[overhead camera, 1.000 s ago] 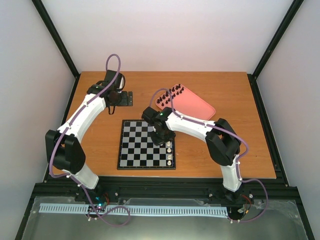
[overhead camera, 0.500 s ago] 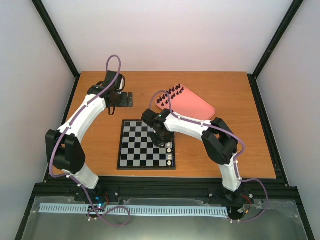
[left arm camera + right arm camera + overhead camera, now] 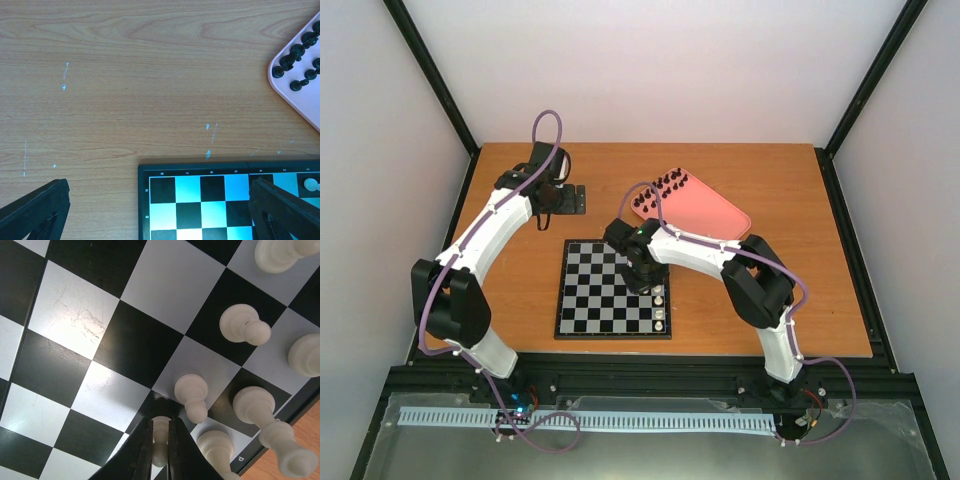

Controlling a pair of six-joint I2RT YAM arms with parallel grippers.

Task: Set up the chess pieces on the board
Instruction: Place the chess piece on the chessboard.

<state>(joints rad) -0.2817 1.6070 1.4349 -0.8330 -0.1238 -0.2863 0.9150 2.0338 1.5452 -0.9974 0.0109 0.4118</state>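
While my right claw [image 3: 160, 422] hangs low over the board [image 3: 150, 290], its two dark fingers are pinched tight on one cream piece [image 3: 160, 440]. That piece sits over a black square, though I cannot tell whether its foot touches. From that wrist camera I count six more cream chess pieces [image 3: 245, 325] standing free. Two are just beside the claw's right finger and the other four lie further out on that side, toward the board's edge. They look smooth and matte, with round heads and flared feet, and one is taller with a slim neck. The board is glossy, with black and silvery checks, fine scratches and a thin dark border. The black chess pieces [image 3: 670, 183] are bunched in one corner of a pink tray [image 3: 710, 212] with rounded corners, beyond the claw and well apart from it. They are too crowded for a sure count. My left claw [image 3: 159, 190] is spread wide and holds nothing, off past the board's far corner. One table [image 3: 800, 290] of orange-brown wood grain, lightly scuffed, sits between plain pale walls and black frame posts.
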